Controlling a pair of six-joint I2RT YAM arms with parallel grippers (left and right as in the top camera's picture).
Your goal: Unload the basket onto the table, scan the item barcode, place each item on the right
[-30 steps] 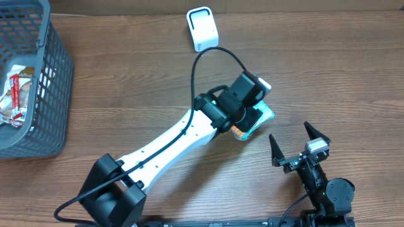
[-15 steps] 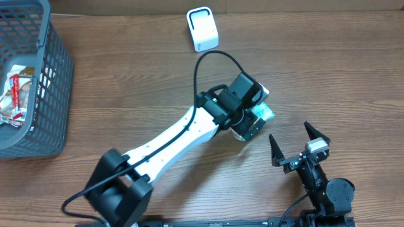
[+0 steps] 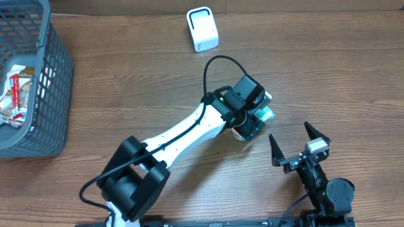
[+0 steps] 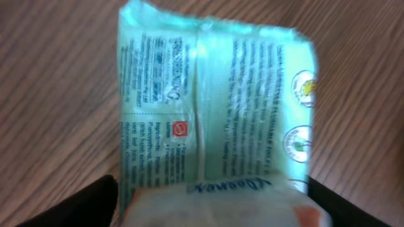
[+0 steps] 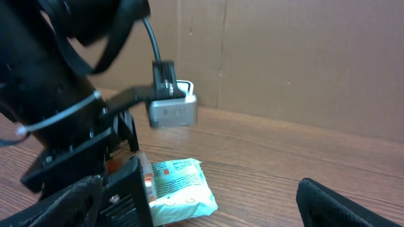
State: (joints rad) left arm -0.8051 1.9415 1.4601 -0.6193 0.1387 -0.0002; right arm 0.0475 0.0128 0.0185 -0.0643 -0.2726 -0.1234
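Observation:
The item is a mint-green packet (image 3: pixel 263 114) with a white and orange end, lying on the wooden table right of centre. Its printed back faces up in the left wrist view, packet (image 4: pixel 208 94); no barcode is legible there. My left gripper (image 3: pixel 251 123) reaches over it, and its two dark fingers stand open on both sides of the packet's near end. The white scanner (image 3: pixel 202 29) stands at the far edge, apart from the packet. My right gripper (image 3: pixel 290 131) waits open near the front edge, just right of the packet (image 5: pixel 183 186), holding nothing.
A grey plastic basket (image 3: pixel 60 75) stands at the far left with a snack packet (image 3: pixel 16 94) inside. The left arm's white link (image 3: pixel 183 135) and its black cable (image 3: pixel 214 69) stretch diagonally across the table's middle.
The left arm has swung its lower links to the right and turned its wrist. Its jaws spread wider and are now closing. The right arm has not moved.

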